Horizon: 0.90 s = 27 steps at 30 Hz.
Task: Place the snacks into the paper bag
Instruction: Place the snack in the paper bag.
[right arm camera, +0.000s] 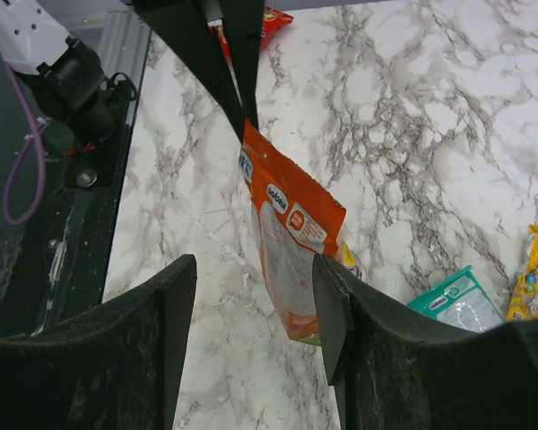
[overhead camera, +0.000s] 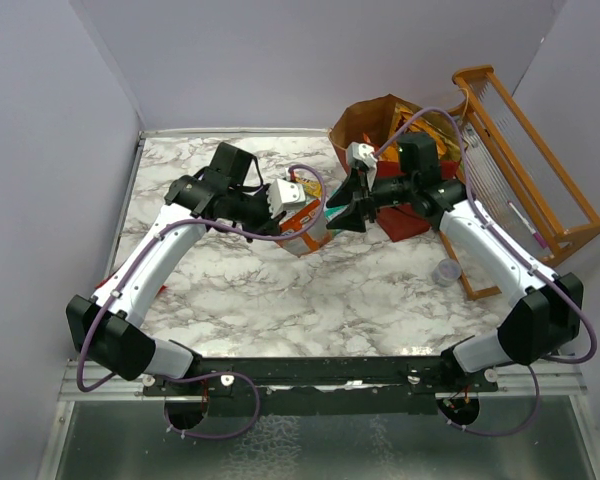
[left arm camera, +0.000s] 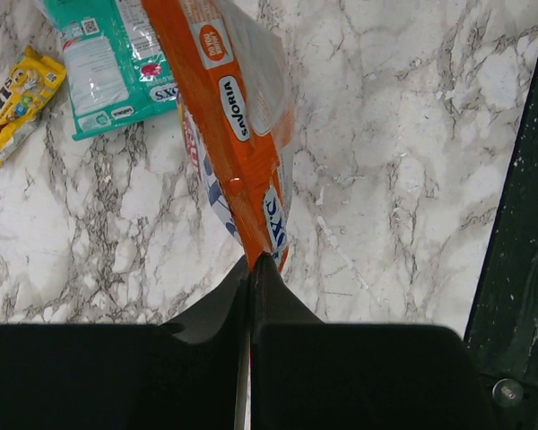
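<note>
White-and-grey marble table (overhead camera: 240, 300), seen from above with pale walls around it. At the upper right of the overhead view stands the red paper bag (overhead camera: 375, 118), its mouth open and its inside brown kraft. An orange wooden rack (overhead camera: 525, 175) leans just beside the bag on its right, and a small clear cup (overhead camera: 446, 272) sits lower down near the rack. The dark red lower part of the bag is partly under my right arm. In my left wrist view a teal pouch (left arm camera: 108, 63) and a yellow candy packet (left arm camera: 13, 103) lie flat at the upper left, and a dark frame rail (left arm camera: 520, 224) runs down the right edge. My two arms rise from the bottom corners of the overhead view, bend inward and meet at its centre, the right one reaching across the front of the bag. My left gripper (left arm camera: 251, 269) is clenched on the crimped end of a glossy orange pouch (left arm camera: 238, 134) with a white panel, which hangs from it, creased along its length. My right gripper (right arm camera: 251, 313) is spread apart, its matte black fingers (right arm camera: 175, 331) on either side of the pouch's lower end. I cannot tell whether they touch it.
</note>
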Tool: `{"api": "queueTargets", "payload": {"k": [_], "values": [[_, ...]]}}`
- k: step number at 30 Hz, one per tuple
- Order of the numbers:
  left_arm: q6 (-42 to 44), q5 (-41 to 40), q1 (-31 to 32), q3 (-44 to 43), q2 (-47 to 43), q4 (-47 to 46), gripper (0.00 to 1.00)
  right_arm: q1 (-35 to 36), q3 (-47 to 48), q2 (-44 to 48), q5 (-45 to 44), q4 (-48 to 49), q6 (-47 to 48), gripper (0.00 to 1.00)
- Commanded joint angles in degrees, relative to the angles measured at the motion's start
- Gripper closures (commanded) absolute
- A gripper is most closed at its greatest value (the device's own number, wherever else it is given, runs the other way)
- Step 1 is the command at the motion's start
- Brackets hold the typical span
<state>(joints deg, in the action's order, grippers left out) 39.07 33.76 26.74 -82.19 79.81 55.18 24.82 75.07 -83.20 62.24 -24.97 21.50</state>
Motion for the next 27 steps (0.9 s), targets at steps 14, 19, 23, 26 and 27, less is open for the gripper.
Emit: {"api": "queueTargets", "payload": {"k": [14,19,23,26,27], "values": [[4.73,4.66,2.37,-1.61,-2.35,0.19,1.0,1.63,3.97,-5.99,-4.95,2.04,1.01,0.4],[7.32,3.25,3.68,-1.48,-2.95,1.63,1.0,1.64,3.25,-6.05,-5.83,3.97,0.7,0.36],[7.74,2.47,4.59,-1.65,-3.0,2.37,1.0,1.66,2.38,-5.66,-5.67,4.49,1.58,0.32],[8.0,2.2,5.19,-1.82,-3.09,2.72,1.0,1.64,2.26,-5.95,-4.16,2.8,3.87,0.29],[8.19,2.15,5.36,-1.87,-3.13,2.82,1.0,1.68,2.13,-6.11,-3.39,2.18,4.55,0.28]]}}
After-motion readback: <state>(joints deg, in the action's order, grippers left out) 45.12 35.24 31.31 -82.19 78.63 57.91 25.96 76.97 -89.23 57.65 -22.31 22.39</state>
